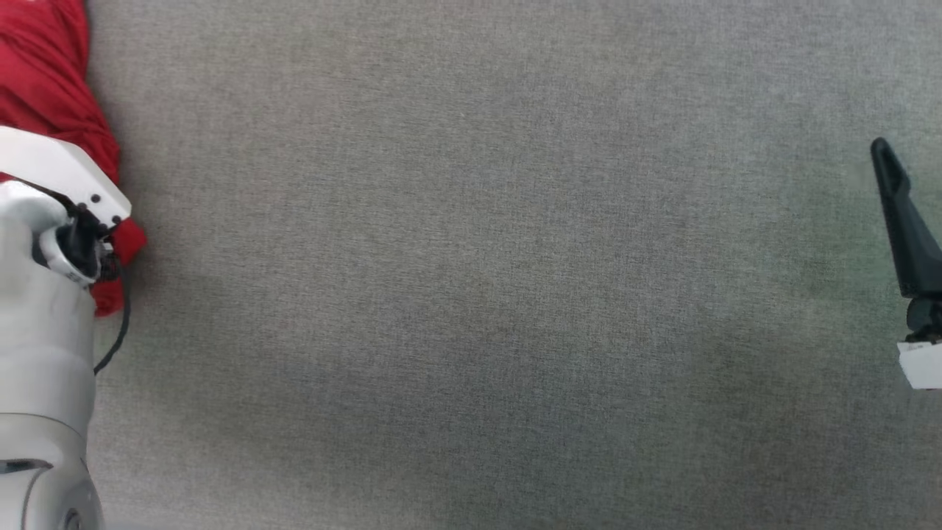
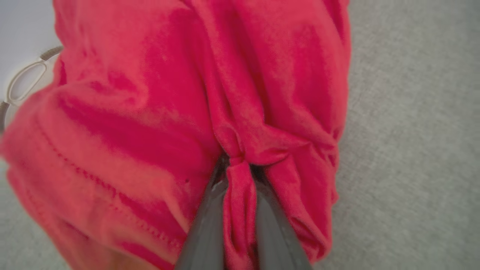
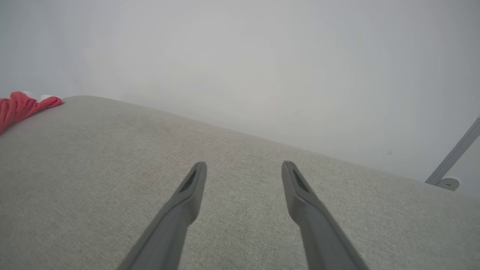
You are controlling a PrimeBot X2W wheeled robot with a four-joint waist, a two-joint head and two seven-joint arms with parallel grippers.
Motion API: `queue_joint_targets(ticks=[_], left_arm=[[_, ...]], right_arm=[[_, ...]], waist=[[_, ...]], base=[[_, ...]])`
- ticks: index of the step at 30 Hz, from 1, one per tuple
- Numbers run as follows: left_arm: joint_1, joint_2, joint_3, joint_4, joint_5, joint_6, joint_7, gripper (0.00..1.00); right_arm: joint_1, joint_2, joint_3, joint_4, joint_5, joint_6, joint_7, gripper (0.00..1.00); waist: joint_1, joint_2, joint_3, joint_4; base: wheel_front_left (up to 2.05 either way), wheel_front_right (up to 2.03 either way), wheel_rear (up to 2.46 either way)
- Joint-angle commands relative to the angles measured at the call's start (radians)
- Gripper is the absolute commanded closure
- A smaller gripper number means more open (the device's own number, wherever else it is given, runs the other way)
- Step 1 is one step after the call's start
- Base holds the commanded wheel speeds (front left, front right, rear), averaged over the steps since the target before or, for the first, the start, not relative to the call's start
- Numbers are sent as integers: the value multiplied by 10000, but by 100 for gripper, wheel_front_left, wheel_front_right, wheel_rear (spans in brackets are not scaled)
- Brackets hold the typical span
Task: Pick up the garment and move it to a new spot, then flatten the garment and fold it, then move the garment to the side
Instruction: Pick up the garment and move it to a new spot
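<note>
The garment (image 1: 51, 88) is a bright red bunch of soft fabric at the far left of the head view, partly under my pale left forearm. In the left wrist view the garment (image 2: 157, 112) lies crumpled and my left gripper (image 2: 239, 165) is shut on a pinched fold of it between the two dark fingers. One finger of my right gripper shows at the right edge of the head view, far from the cloth. In the right wrist view my right gripper (image 3: 243, 167) stands open above bare grey surface, with a corner of the garment (image 3: 22, 107) at far left.
A grey fabric-covered table (image 1: 478, 294) spreads across the head view. Its far edge (image 3: 262, 140) meets a pale wall. A grey metal leg with a foot (image 3: 448, 182) stands at the right. A pale looped handle (image 2: 26, 80) lies beside the cloth.
</note>
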Motion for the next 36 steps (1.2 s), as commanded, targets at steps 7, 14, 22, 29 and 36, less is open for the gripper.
queue_joint_targets(ticks=[7, 14, 22, 29, 36], left_arm=[[-239, 468, -449, -318, 422, -574, -1214, 100], [-584, 962, -897, -921, 808, -905, -1938, 100], [-866, 1283, -1246, -2226, 1034, -1163, -2088, 100], [-657, 1450, -1517, -3659, 1024, -1420, -1528, 100], [20, 1548, -1871, -5896, 759, -1663, -343, 100]], right_arm=[[95, 482, -115, 464, -112, -3, -335, 0], [274, 1242, 0, 973, -218, -3, -591, 0], [451, 1906, 11, 1347, -451, -3, -827, 0], [450, 2252, -19, 1469, -533, -3, -973, 0], [517, 2531, -347, 1663, -635, -3, -1194, 0]], waist=[[0, 0, -910, 376], [0, 0, -2057, 620], [0, 0, -2986, 833], [0, 0, -3363, 734], [0, 0, -3731, 229]], base=[[0, 0, 0], [0, 0, 0], [0, 0, 0], [0, 0, 0], [0, 0, 0]])
